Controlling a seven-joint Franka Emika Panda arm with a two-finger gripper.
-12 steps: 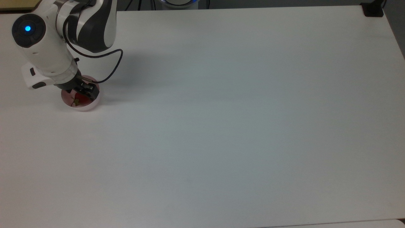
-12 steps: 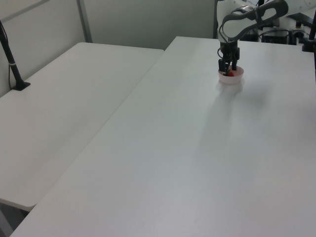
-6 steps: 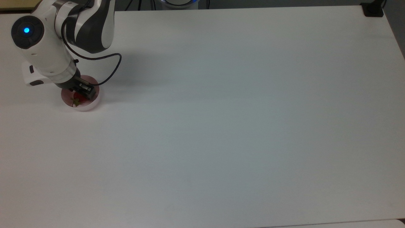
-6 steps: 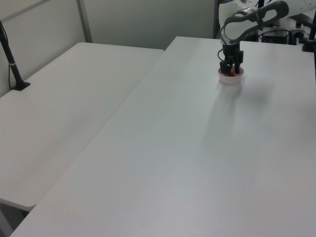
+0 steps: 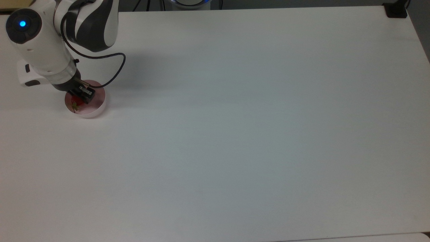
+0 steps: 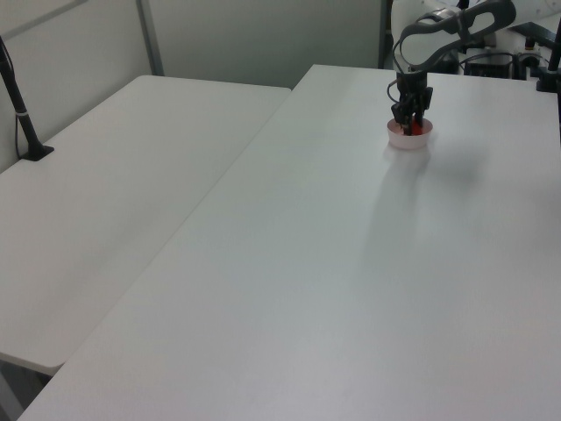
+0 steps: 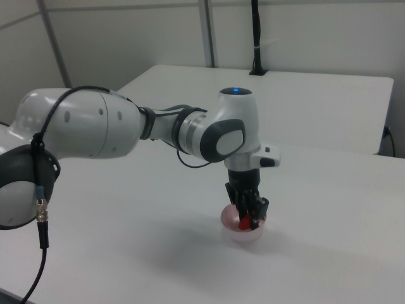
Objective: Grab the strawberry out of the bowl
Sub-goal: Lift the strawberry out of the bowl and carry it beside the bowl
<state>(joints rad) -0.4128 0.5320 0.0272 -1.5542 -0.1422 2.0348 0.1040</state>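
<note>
This looks like a robotics lab set up in an office-type room. A white-and-grey robot arm [image 7: 126, 130] with a trailing black cable [image 5: 111, 72] reaches over a broad, plain white table [image 5: 235, 134]. A second white table [image 6: 114, 184] stands alongside it. Pale partition walls [image 7: 145, 38] with metal posts close off the far edges, and a black pole mount [image 6: 22, 118] is clamped at one table's edge.

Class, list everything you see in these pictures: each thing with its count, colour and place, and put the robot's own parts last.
bowl: one, pale pink, near the top view's left edge of the table.
strawberry: one, red with green cap, between the fingers, in the bowl.
table: one, white, under the bowl.
second table: one, white, at the left view's left.
post: one, black, on the second table.
arm: one, white and grey.
hand: one, black, shut on the strawberry.
</note>
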